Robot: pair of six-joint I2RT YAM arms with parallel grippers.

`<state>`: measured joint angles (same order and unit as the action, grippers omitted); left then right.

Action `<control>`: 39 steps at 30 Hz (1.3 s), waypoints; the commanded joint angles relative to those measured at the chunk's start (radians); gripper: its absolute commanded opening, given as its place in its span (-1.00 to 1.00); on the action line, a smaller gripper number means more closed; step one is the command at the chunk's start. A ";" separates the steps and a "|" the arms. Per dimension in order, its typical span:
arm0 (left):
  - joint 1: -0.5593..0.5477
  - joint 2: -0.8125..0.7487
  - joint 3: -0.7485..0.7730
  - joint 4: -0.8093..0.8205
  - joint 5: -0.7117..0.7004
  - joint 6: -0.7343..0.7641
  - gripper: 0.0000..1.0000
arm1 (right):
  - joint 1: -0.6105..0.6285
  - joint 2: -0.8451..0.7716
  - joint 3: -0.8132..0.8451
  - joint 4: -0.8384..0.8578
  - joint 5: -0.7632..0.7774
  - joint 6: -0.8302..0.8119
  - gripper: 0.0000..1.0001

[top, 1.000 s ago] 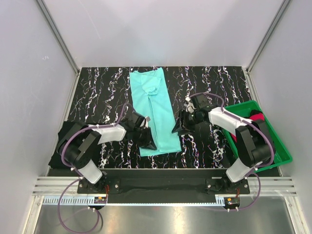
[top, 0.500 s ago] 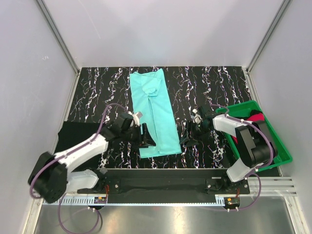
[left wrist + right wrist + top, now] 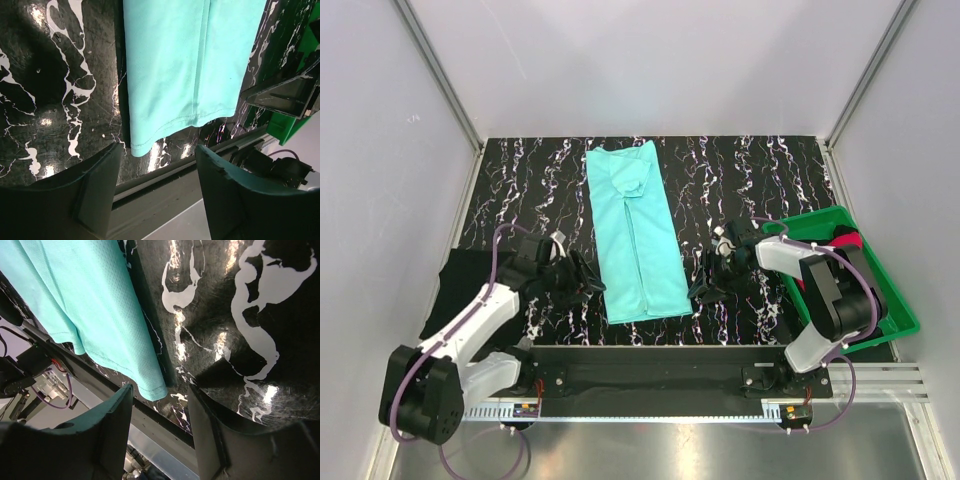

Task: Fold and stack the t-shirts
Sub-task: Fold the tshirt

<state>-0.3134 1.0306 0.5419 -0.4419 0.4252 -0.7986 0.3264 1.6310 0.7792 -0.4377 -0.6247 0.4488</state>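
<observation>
Though close, t-shirt (image 3: pixel 632 235) outside jaws

Robot lab cell: plain white panel walls (image 3: pixel 660 60), aluminium frame rails (image 3: pixel 438 75), black marbled mat (image 3: pixel 520 170) as worktop.

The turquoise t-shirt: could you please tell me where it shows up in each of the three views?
Top external: turquoise t-shirt, a long folded strip down the middle of the black marbled mat.
Left wrist: turquoise t-shirt fills the upper centre, hem toward the bottom.
Right wrist: turquoise t-shirt in the upper left, hem corner near centre.
Shared landmark: the mat's white streaks beside the hem.
</observation>
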 commanded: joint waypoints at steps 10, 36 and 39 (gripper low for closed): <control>0.014 0.157 -0.108 0.121 0.135 0.000 0.22 | 0.002 0.076 -0.023 0.068 -0.073 -0.010 0.05; -0.030 0.267 -0.207 0.249 0.113 -0.073 -0.07 | 0.003 0.061 -0.084 0.119 -0.024 0.011 -0.06; -0.030 0.282 -0.203 0.246 0.100 -0.068 -0.14 | 0.002 0.076 -0.074 0.117 -0.017 -0.004 -0.10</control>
<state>-0.3370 1.2774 0.3473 -0.1478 0.6373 -0.8993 0.3264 1.6875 0.7010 -0.3172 -0.7803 0.4862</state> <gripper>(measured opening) 0.437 0.457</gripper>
